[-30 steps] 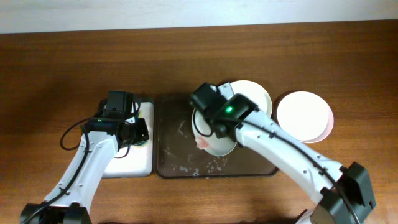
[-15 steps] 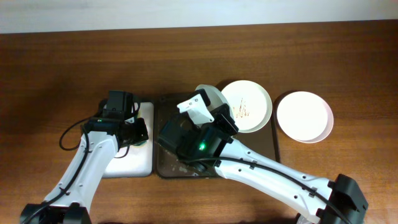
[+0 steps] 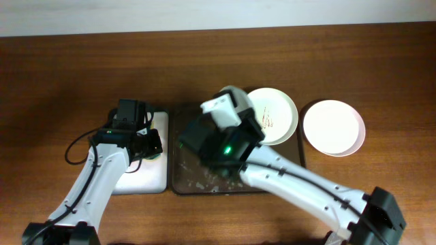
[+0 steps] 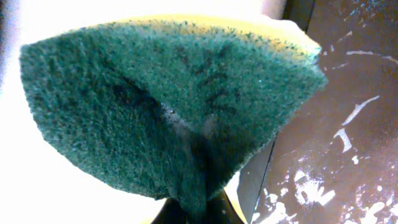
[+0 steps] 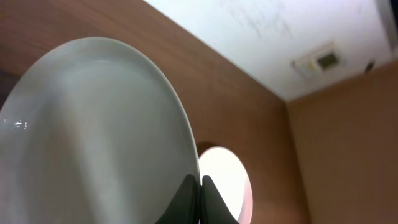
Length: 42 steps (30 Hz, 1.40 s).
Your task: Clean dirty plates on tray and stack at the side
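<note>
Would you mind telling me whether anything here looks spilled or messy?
Yes: whitish smears and flecks spatter the floor of the dark tray, and the cream plate on it has red-brown streaks. The right claw holds a pale plate tipped on edge.

Overhead looks straight down; left wrist, close in, shares the tray (image 3: 185, 175)

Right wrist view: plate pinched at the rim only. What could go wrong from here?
Right gripper holds the plate by a thin rim pinch over the tray; it could drop. The left gripper, shut on the sponge, is beside the tray; reaching in could hit the right arm.
</note>
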Each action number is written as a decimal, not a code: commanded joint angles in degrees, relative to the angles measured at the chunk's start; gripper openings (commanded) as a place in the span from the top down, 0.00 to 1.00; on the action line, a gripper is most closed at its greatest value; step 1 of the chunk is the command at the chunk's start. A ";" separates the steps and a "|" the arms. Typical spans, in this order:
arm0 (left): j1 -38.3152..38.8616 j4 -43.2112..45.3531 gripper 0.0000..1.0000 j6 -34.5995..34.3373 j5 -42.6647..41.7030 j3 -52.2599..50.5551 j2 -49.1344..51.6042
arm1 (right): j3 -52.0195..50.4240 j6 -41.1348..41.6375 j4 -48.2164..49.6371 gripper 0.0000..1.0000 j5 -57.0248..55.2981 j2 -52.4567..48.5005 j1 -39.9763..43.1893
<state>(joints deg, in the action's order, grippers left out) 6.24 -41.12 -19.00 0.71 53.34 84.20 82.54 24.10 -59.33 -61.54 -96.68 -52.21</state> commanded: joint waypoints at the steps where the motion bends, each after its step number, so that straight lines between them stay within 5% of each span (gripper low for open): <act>1: -0.42 0.07 1.00 1.09 0.59 -0.07 -0.55 | 0.09 6.03 -0.22 0.96 4.55 1.62 8.85; 10: -0.39 -0.11 1.00 1.07 0.59 -0.07 -0.55 | -0.04 7.85 -0.94 0.96 41.27 1.44 50.25; 17: -0.39 -0.13 1.00 1.07 0.59 -0.07 -0.55 | -3.93 2.19 -0.92 0.96 50.01 -1.77 67.69; 20: -0.39 -0.13 1.00 1.07 0.59 -0.07 -0.55 | -4.07 1.60 -1.29 0.85 54.42 -2.14 68.30; 22: -0.39 -0.15 1.00 1.07 0.59 -0.07 -0.55 | -4.09 -0.35 -1.31 0.62 62.84 -2.16 68.30; 26: -0.39 -0.15 1.00 1.07 0.59 -0.07 -0.55 | -4.63 -10.73 -1.42 0.40 78.95 -2.16 66.51; 33: -0.39 -0.17 1.00 1.07 0.57 -0.07 -0.55 | -13.18 -10.14 5.31 0.46 78.90 -2.16 56.39; 36: -0.39 -0.17 1.00 1.07 0.57 -0.07 -0.55 | -17.66 -6.40 10.95 0.56 78.44 -2.16 51.32; 42: -0.39 -0.81 1.00 1.07 0.57 -0.07 -0.55 | -23.71 3.48 18.80 0.57 73.90 -2.16 45.46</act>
<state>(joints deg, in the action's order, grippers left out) 6.24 -41.89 -19.00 0.71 53.34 84.20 60.99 23.57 -42.54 14.11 -98.74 -4.54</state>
